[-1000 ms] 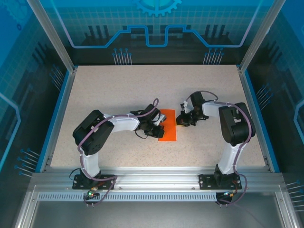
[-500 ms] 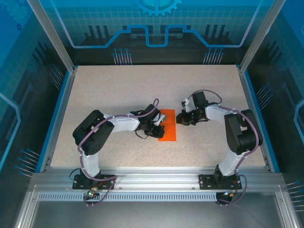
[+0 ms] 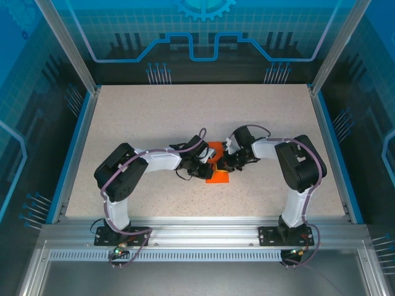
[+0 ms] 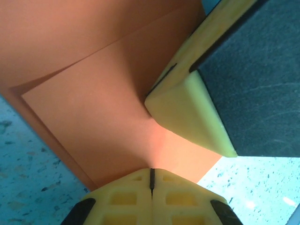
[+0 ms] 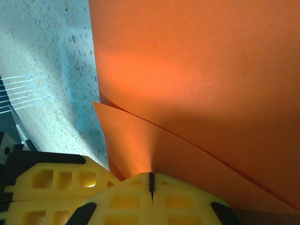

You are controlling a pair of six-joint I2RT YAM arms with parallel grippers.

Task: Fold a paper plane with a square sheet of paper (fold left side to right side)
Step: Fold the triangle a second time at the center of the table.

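The square sheet of paper [image 3: 218,178] lies folded over as an orange strip at the middle of the table. Both grippers meet on top of it. My left gripper [image 3: 208,165] reaches in from the left, shut, its tips pressing the paper [image 4: 93,108] in the left wrist view. There the left gripper [image 4: 151,171] shows a closed seam, and a yellow finger [image 4: 187,112] of the other arm rests on the sheet just ahead. My right gripper [image 3: 224,161] comes from the right, also shut. Its tips [image 5: 151,176] touch the paper [image 5: 197,70], whose upper layer lifts slightly off the lower one.
The speckled table [image 3: 154,117] has a blue rail [image 3: 71,160] along its left and right sides, with glass walls behind. The arm bases stand on the metal frame [image 3: 203,237] at the near edge. A yellow finger [image 5: 51,187] of the left arm sits at the lower left of the right wrist view.
The right gripper has swung left from beside the paper onto it, meeting the left gripper. The left arm and the paper have stayed put.
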